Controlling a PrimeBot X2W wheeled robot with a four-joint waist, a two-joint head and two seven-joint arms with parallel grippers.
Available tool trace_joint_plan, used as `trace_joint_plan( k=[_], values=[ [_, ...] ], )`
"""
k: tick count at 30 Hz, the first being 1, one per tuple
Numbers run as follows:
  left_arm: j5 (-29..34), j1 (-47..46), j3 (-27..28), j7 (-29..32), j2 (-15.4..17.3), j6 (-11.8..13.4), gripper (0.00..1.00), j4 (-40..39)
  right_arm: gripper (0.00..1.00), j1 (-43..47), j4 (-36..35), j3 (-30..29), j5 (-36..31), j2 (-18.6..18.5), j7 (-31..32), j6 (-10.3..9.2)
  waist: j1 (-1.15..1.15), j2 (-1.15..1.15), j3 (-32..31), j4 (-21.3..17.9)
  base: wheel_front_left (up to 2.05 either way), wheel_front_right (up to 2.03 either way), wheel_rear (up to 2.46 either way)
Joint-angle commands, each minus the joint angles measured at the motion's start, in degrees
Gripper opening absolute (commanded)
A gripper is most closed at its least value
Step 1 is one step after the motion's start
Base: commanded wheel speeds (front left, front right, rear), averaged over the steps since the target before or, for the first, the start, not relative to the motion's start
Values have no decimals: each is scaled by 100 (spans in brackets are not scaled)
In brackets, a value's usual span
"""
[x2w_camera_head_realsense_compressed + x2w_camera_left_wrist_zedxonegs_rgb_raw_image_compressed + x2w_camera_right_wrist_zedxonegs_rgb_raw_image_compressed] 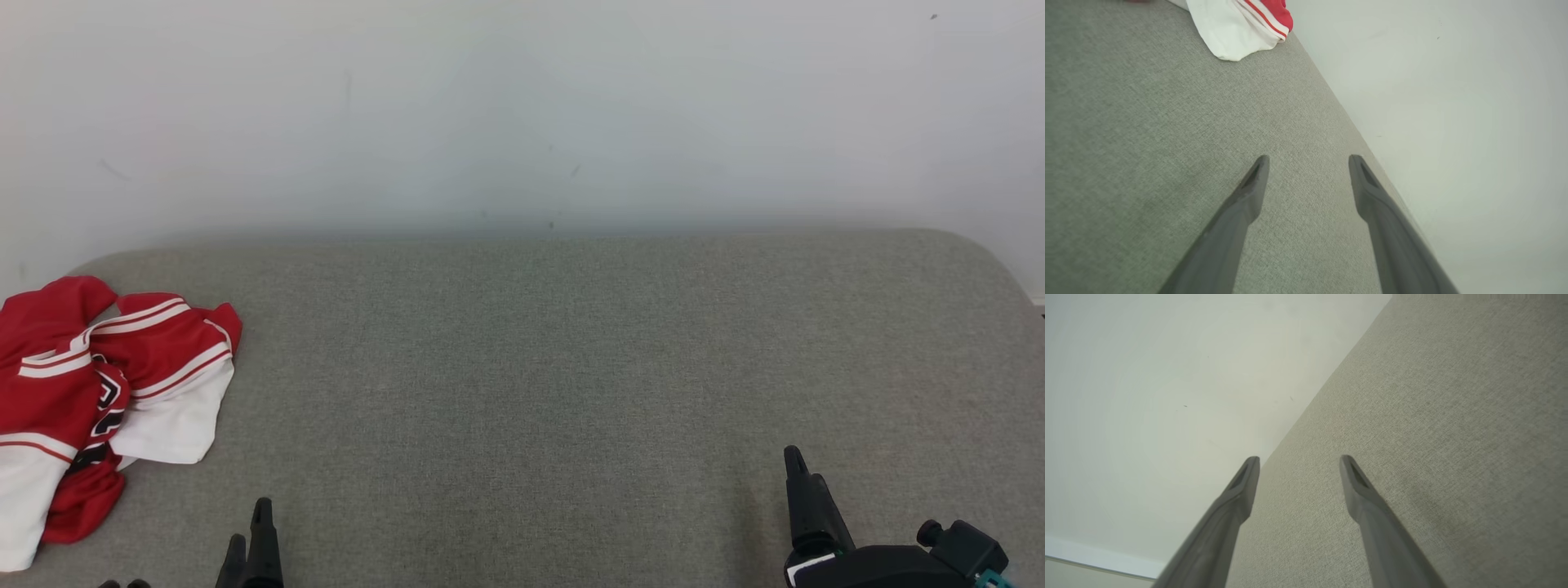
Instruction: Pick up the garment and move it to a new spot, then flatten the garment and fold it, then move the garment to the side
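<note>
The garment (98,392), a red and white jersey with striped trim, lies crumpled at the far left of the grey fabric surface (539,367). Its white hem and a red edge show as the garment (1237,28) at the top of the left wrist view. My left gripper (249,523) sits low near the front edge, right of the jersey and apart from it. Seen from its own wrist, the left gripper (1309,157) is open with nothing between its fingers. My right gripper (793,457) is at the lower right, far from the jersey. The right gripper (1299,457) is also open and empty.
A pale wall (522,106) rises directly behind the surface's far edge. The surface has rounded back corners, one at the far right (980,245). A white baseboard (1094,555) shows low in the right wrist view.
</note>
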Motion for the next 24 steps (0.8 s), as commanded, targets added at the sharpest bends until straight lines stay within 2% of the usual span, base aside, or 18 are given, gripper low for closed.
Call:
trace_joint_plan(
  k=[1, 24],
  values=[
    [273, -20, -44, -84, 47, 25, 100, -84, 100, -25, -55, -35, -231, -4, -50, 30, 0, 0, -12, 1, 0, 0, 0],
    [1913, 150, -299, -579, 57, 181, 100, -30, 100, 119, -113, -72, -2081, -5, -227, 37, 0, 0, -161, -6, 0, 0, 0]
  ],
)
